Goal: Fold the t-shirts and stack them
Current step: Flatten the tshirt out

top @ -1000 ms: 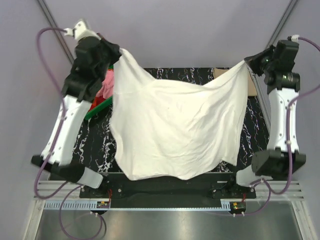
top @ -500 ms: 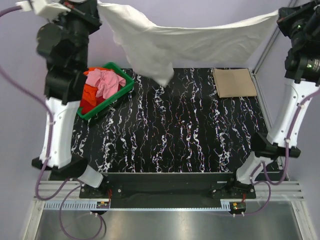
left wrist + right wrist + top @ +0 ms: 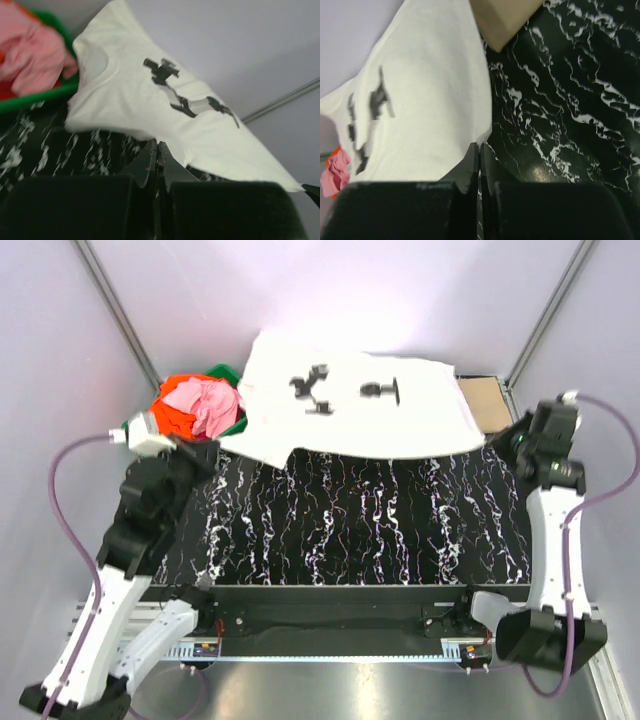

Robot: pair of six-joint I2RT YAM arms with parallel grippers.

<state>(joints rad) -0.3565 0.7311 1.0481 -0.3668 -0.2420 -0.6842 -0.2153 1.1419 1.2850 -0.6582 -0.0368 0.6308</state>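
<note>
The white t-shirt (image 3: 350,405) with black printed marks is held spread in the air, print up, over the far part of the table, its left edge in the air beside the crate. My left gripper (image 3: 214,446) is shut on its near left corner, which the left wrist view (image 3: 157,145) shows pinched at the fingertips. My right gripper (image 3: 497,440) is shut on its near right corner, seen in the right wrist view (image 3: 480,146). The tan t-shirt (image 3: 488,405) lies folded at the far right, partly under the white one. Pink (image 3: 205,405) and orange (image 3: 172,412) t-shirts are piled at the far left.
A green plastic crate (image 3: 236,426) holds the pink and orange cloth at the far left; its rim shows in the left wrist view (image 3: 40,97). The black marbled table top (image 3: 350,520) lies bare between the shirt and the arm bases.
Both arms held the white t-shirt stretched high, swung it away and came down. The shirt is now still in the air over the far side, print up.
</note>
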